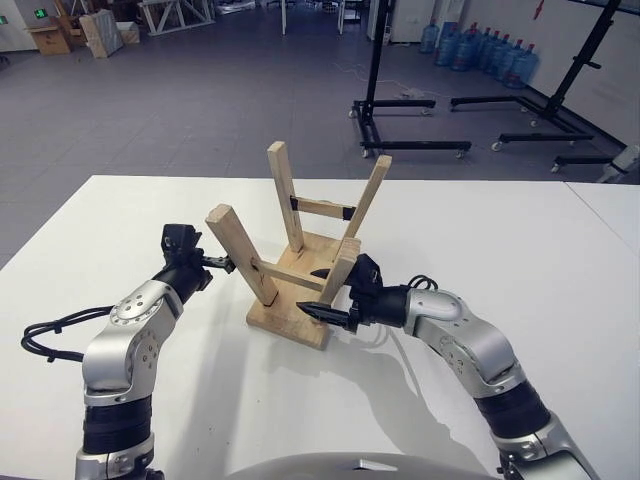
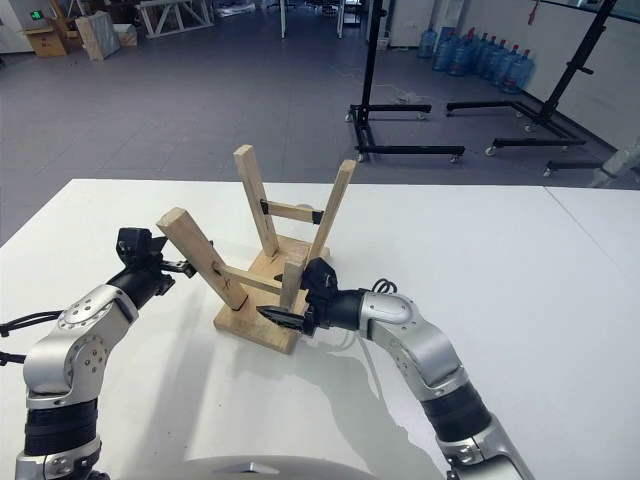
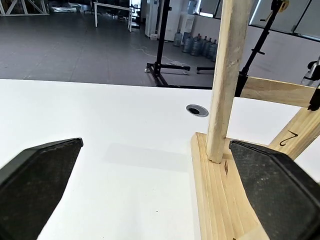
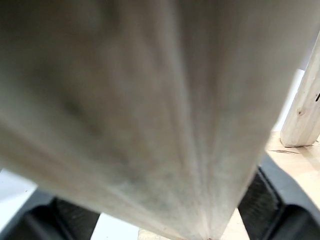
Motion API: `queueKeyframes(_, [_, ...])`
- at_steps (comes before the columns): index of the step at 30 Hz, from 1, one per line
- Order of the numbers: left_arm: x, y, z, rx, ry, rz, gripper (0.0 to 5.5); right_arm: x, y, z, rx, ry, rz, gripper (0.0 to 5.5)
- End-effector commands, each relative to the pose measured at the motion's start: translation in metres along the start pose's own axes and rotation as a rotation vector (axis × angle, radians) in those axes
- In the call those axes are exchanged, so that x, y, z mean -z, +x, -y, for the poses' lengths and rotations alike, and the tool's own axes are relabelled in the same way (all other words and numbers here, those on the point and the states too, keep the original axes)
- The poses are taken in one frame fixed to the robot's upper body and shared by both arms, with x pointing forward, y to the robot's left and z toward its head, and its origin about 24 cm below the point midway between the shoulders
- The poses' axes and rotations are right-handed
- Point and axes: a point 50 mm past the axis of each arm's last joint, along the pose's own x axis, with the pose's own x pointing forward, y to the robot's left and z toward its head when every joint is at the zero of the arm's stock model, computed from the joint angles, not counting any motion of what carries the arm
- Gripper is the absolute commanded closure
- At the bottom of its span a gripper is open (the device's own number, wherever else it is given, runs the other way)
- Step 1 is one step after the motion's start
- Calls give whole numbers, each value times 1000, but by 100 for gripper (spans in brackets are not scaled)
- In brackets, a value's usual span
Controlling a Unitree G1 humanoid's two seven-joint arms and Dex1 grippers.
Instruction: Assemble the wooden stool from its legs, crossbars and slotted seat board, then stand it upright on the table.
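Upside down near the middle of the white worktop: a pale wooden stool, with its seat board flat on the surface and four square legs pointing up and splayed outward. Between the two far legs, a crossbar with dark ends. Between the near left leg and the shorter-looking near right leg, a second crossbar, set lower.

Beyond the worktop, a grey floor with black wheeled stands, blue water bottles by the wall and cardboard boxes far off.

On the left, a bent left arm with the left gripper just beside the near left leg, jaws spread wide and grasping nothing. On the right, a right arm with elbow out and forearm pointing across toward the stool. At its end, the right gripper, jaws partly open round the near right leg just above the seat board.
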Motion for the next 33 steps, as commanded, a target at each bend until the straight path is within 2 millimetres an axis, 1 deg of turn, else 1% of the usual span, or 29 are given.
queueKeyframes(1, [-7, 7, -6, -8, 77, 4, 10, 0, 0, 2, -3, -13, -19, 134])
queueKeyframes(2, [-10, 8, -14, -38, 105, 11, 10, 2, -5, 4, 5, -22, -34, 121])
queueKeyframes(3, [-14, 9, -22, -66, 129, 19, 10, 5, -11, 7, 19, -31, -48, 97])
queueKeyframes(4, [-21, 9, -33, -110, 156, 32, 10, 8, -18, 11, 35, -44, -65, 87])
queueKeyframes(8, [-45, 4, -79, -274, 215, 83, 10, 14, -47, 22, 66, -81, -122, 87])
queueKeyframes(10, [-59, -5, -99, -326, 195, 119, 10, 11, -62, 29, 86, -96, -124, 87])
queueKeyframes(11, [-66, -13, -104, -316, 184, 133, 10, 8, -72, 34, 98, -104, -118, 87])
queueKeyframes(13, [-72, -29, -107, -231, 152, 148, 10, 0, -88, 42, 127, -122, -102, 87])
queueKeyframes(15, [-73, -55, -101, -29, 84, 126, 10, -10, -105, 54, 204, -142, -77, 87])
queueKeyframes(17, [-76, -80, -87, 183, 50, 99, 10, -20, -113, 63, 273, -157, -33, 87])
queueKeyframes(18, [-80, -89, -78, 270, 33, 107, 10, -24, -112, 65, 289, -161, -9, 87])
queueKeyframes(20, [-93, -92, -59, 393, -22, 180, 10, -24, -99, 61, 281, -158, 32, 87])
queueKeyframes(21, [-97, -84, -49, 422, -36, 210, 10, -23, -89, 58, 269, -153, 47, 87])
queueKeyframes(22, [-95, -72, -38, 428, -37, 209, 10, -21, -76, 54, 260, -144, 64, 87])
queueKeyframes(25, [-83, -42, -14, 415, -39, 177, 10, -20, -46, 44, 232, -127, 100, 87])
queueKeyframes(27, [-76, -29, -1, 423, -59, 175, 10, -18, -30, 37, 211, -119, 107, 87])
queueKeyframes(30, [-72, -14, 20, 456, -73, 182, 10, -13, -14, 26, 170, -114, 97, 87])
queueKeyframes(33, [-66, -1, 28, 438, -66, 169, 10, -12, -3, 15, 137, -109, 95, 87])
